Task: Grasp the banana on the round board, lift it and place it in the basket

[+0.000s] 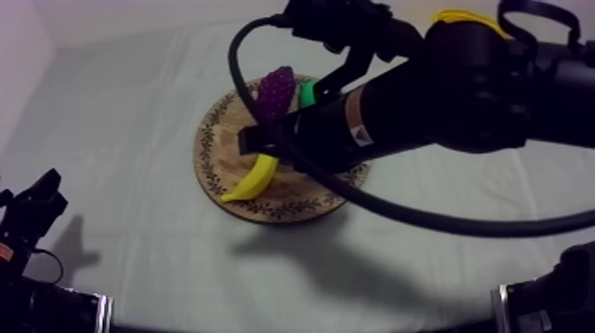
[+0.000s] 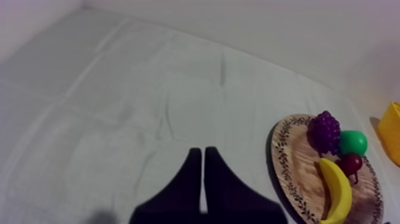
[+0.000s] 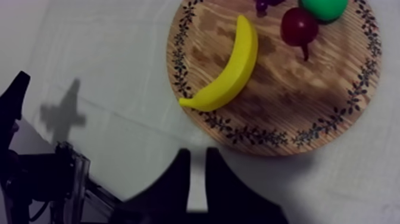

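Two arms flank the cloth-covered table [image 1: 133, 106]. The right arm [image 1: 443, 80] stretches over the wooden board [image 2: 294, 173], with the right gripper [image 3: 196, 152] poised close to the banana [image 3: 229, 68], fingers only slightly apart and nothing between them. The left gripper [image 2: 202, 150] is closed and empty, well apart from the board. The yellow basket [image 2: 390, 140] stands on the board's far side from that gripper. The banana lies flat on the board, one end near the rim. Such a narrow gap would probably land on the banana rather than around it and shove it over the rim. A hold near the tapered end could let it swing and slip out. The small red fruit [image 3: 297, 27] sits just beside the banana; a careless approach may knock it.
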### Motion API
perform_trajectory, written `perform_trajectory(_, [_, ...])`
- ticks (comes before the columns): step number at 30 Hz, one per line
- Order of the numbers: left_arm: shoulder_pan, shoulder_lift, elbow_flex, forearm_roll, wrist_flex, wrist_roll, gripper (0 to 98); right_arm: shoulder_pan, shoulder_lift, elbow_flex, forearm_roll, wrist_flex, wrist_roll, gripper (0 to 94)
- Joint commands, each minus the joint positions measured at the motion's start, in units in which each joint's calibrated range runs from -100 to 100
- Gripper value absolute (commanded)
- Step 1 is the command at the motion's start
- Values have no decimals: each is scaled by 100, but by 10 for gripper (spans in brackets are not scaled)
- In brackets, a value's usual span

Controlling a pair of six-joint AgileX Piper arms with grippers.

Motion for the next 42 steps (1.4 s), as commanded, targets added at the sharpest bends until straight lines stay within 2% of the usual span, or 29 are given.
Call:
perform_trajectory(1, [0, -3, 3, -1, 1, 0, 1, 24, 22, 15, -25, -51, 13, 97])
perform_trajectory(5, [0, -3, 3, -1, 1, -1, 1, -12, 49, 208, 87, -237, -65, 153])
perform_trajectory(7, [0, -3, 3, -1, 1, -1, 1, -67, 56, 311, 170, -293, -118, 265])
perform_trajectory(10, [0, -3, 3, -1, 1, -1, 1, -133, 60, 427, 267, -337, -199, 487])
perform_trajectory(12, [0, -3, 3, -1, 1, -1, 1, -147, 64, 462, 283, -351, -216, 557])
perform_trajectory(18, [0, -3, 3, -1, 1, -1, 1, -76, 104, 379, 187, -321, -120, 600])
perform_trajectory(26, [0, -3, 3, -1, 1, -1, 1, 57, 429, 70, -37, -325, 86, 586])
perform_trajectory(42, [0, -3, 3, -1, 1, -1, 1, 326, 2443, -1387, -367, -190, 466, 559])
